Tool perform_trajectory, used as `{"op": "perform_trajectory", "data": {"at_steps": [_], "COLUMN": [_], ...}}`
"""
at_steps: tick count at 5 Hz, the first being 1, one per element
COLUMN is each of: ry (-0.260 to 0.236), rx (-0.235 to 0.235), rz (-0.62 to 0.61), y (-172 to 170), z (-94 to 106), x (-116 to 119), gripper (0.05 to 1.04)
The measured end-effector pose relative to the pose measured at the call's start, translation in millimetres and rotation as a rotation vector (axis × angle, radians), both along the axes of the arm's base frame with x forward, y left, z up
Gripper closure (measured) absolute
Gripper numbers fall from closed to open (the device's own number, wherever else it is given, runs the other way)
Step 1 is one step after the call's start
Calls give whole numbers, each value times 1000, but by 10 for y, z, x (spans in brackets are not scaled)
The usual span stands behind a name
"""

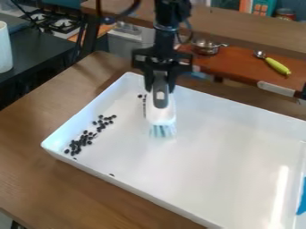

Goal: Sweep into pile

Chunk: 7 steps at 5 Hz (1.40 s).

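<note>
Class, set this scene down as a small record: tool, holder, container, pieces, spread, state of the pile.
tool: white-and-grey brush with pale bristles
holder: black two-finger gripper
container: white rectangular tray on a brown wooden table
pieces: small black bean-like pieces
spread: mostly toward the tray's left corner in the picture, some beside the brush
state of the pile: not yet one pile

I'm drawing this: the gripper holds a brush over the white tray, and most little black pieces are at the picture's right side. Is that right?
Not quite: in the camera view, most little black pieces are at the picture's left side. The gripper does hold a brush over the white tray.
</note>
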<state>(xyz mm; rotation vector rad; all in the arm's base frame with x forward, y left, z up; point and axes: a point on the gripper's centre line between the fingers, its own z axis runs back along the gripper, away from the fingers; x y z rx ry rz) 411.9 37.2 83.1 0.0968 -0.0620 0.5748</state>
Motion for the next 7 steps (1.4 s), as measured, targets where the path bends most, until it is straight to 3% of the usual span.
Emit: {"op": "perform_trajectory", "data": {"at_steps": [1,2,3,5,7], "ry": [-1,27,62,61,62], "rx": [13,-7,-27,-48,-50], "rz": [46,106,156,153,124], "y": [116,165,179,138,214], "z": [-3,-31,-36,-43,-29], "x": [-7,-81,-326,-727,-954], "gripper": [593,593,593,593,593]}}
